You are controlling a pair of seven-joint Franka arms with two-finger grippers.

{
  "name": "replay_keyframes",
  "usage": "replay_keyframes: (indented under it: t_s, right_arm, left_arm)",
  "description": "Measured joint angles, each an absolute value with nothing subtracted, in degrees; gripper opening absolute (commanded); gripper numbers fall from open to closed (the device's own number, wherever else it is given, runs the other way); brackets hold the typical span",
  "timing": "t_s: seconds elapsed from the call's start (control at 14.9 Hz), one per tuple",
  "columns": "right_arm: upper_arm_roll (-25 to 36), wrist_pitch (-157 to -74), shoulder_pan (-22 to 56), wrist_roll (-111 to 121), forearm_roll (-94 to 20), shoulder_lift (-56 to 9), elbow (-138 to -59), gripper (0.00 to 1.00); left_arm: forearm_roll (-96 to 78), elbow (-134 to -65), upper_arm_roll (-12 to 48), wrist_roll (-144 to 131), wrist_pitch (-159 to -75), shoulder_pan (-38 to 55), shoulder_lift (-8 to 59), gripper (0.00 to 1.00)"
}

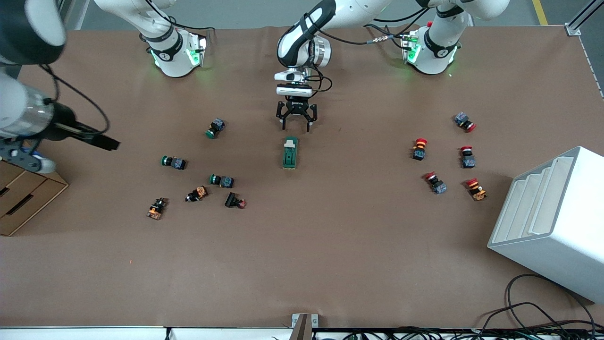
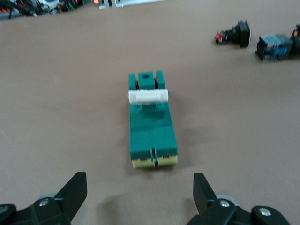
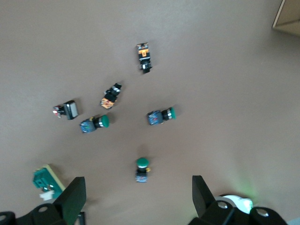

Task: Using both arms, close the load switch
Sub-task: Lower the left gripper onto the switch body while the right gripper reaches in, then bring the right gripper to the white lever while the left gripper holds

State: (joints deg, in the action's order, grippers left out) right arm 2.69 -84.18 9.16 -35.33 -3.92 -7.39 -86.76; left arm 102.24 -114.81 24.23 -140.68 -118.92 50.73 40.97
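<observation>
a brown mat [image 1: 302, 264] covered the table, bare at its near edge. going outward from the front camera, a white tiered rack [image 1: 549, 219] sat toward the left arm's end, with red-capped buttons [image 1: 467, 156] past it, and green-capped buttons [image 1: 222, 180] lay scattered toward the right arm's end. the load switch [image 1: 289, 152] stood upright near mid-table, its white lever tab [image 2: 148, 96] at the top. the left gripper [image 1: 296, 123] hung at the switch's twelve o'clock, just off the side nearer the bases, fingers spread and holding nothing. the right gripper [image 3: 136, 194] hovered high over its own end of the table, also spread and empty.

the likely risk was the light block skidding or tipping if one arm pushed the tab before the other braced it. the right gripper showed in the front view only as a dark shape, and how far the lever stood open was hard to judge.
</observation>
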Motion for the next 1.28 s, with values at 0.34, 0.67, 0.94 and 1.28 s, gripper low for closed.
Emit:
replay_keyframes:
  t_s: [0.34,0.67,0.94,1.28]
  right_arm:
    - [2.58,-87.42,17.41,-54.54,-3.92,-8.73,-87.12,1.0]
    - [2.6,-93.65,23.55,-72.0,-3.92,-12.92,-87.64,1.0]
    - [2.58,-99.34,28.82,-88.42,-3.93,-17.46,-87.82,1.0]
    - [2.57,-108.67,35.06,-105.39,-3.93,-23.14,-87.93,1.0]
  left_arm:
    - [108.2,-114.6,23.82,-145.32,-116.6,50.72,43.77,1.0]
    - [109.42,-113.67,23.76,-145.42,-115.32,50.74,44.86,1.0]
    - [109.54,-113.65,23.77,-145.42,-114.94,50.85,44.97,1.0]
    - [109.58,-113.65,23.79,-145.42,-114.37,51.01,45.09,1.0]
